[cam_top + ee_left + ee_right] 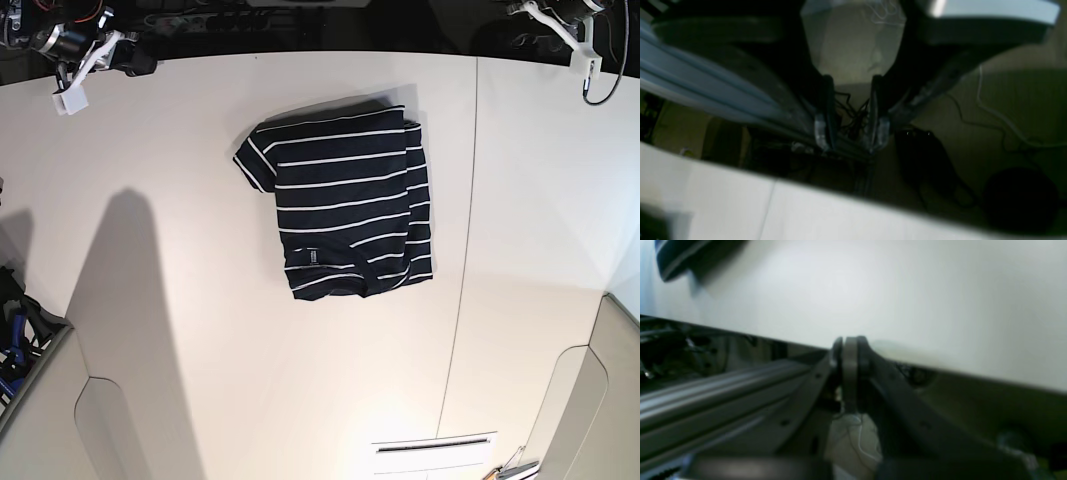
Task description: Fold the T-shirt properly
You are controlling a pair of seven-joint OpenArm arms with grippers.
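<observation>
Navy striped cloth T-shirt (345, 205): folded into a rough rectangle mid-desk, one sleeve poking out at upper left, label patch near lower edge.
Left gripper (850, 133): moving off the desk edge, jaws partly apart, nothing held.
Right gripper (848, 353): jaws pressed together, empty, at desk edge.
Risk: loose sleeve and uneven lower hem likely to spoil the fold; a one-layer pinch could drag the stack open.
White desk (180, 300): seam line just right of shirt.
Obstructions: none near shirt; both arms well apart from it.
</observation>
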